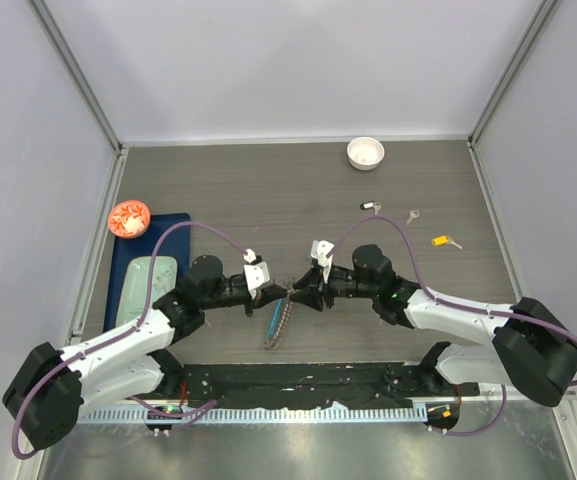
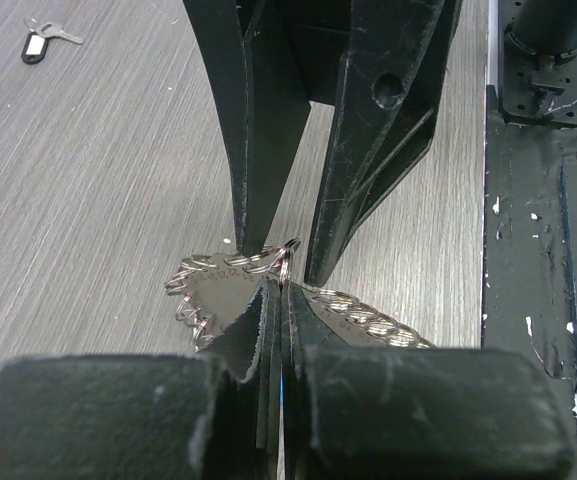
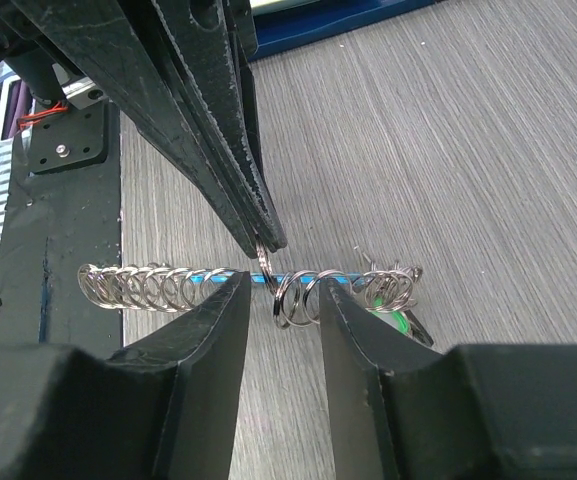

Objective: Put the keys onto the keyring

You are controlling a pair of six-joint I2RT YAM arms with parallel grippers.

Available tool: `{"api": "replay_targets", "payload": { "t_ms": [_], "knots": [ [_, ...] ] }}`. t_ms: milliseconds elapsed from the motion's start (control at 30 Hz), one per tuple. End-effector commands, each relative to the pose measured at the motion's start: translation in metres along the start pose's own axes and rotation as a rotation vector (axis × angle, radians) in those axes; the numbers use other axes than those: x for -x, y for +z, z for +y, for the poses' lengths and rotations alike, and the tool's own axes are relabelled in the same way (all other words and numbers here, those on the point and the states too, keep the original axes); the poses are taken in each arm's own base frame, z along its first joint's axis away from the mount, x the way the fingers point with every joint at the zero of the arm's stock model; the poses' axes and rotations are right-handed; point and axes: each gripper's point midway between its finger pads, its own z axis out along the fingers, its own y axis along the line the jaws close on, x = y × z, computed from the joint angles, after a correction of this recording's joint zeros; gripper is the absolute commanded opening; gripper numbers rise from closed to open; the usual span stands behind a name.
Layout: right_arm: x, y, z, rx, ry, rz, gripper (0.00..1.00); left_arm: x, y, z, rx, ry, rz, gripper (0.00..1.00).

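Our left gripper (image 3: 266,240) pinched the silver chain-link keyring (image 3: 158,286) with its blue segment. The right gripper (image 3: 280,292) straddled it, jaws apart and gripping nothing. We judged it needed to close squarely next.

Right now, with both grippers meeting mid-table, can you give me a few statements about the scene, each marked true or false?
1. The left gripper is shut on a ring of the keyring. True.
2. The right gripper is clamped fully shut. False: its jaws stand apart, one on each side of the keyring.
3. The yellow-tagged key lies in the white bowl. False: it lies on the table, apart from the bowl.
4. The black-tagged key lies loose on the table, away from the keyring. True.
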Motion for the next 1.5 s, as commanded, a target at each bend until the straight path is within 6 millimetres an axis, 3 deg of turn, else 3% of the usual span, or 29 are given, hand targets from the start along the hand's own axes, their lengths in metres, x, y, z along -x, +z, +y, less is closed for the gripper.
{"api": "replay_targets", "payload": {
  "t_ms": [0,267,367,433,533,800,1067,1200,1300,1467],
  "knots": [
    [0.036,0.004,0.000,0.020,-0.081,-0.097,0.38,0.027,0.000,0.001,-0.014,0.055,-0.097,0.00],
    [0.042,0.002,0.004,0.036,-0.094,-0.104,0.09,0.027,-0.003,0.003,0.011,0.057,-0.099,0.00],
    [0.046,0.000,0.003,0.025,-0.103,-0.105,0.01,0.027,-0.005,0.004,0.029,0.058,-0.103,0.13],
    [0.049,-0.002,0.003,0.018,-0.111,-0.110,0.01,0.025,-0.008,0.008,0.061,0.057,-0.103,0.27],
    [0.051,-0.003,0.002,0.015,-0.121,-0.106,0.01,0.025,-0.014,0.014,0.116,0.067,-0.119,0.39],
    [0.052,-0.001,-0.006,-0.014,-0.106,-0.038,0.01,0.022,-0.023,0.026,0.212,0.057,-0.137,0.58],
    [0.027,0.009,-0.017,-0.051,-0.047,0.091,0.01,0.030,-0.046,0.051,0.414,0.053,-0.192,0.67],
    [0.003,0.020,-0.024,-0.111,-0.098,0.207,0.01,0.032,-0.063,0.067,0.545,0.048,-0.217,0.70],
    [-0.011,0.030,-0.021,-0.108,-0.112,0.264,0.01,0.033,-0.066,0.069,0.564,0.045,-0.220,0.70],
    [-0.042,0.028,-0.015,-0.134,-0.068,0.330,0.01,0.031,-0.068,0.073,0.588,0.034,-0.208,0.71]
  ]
}}
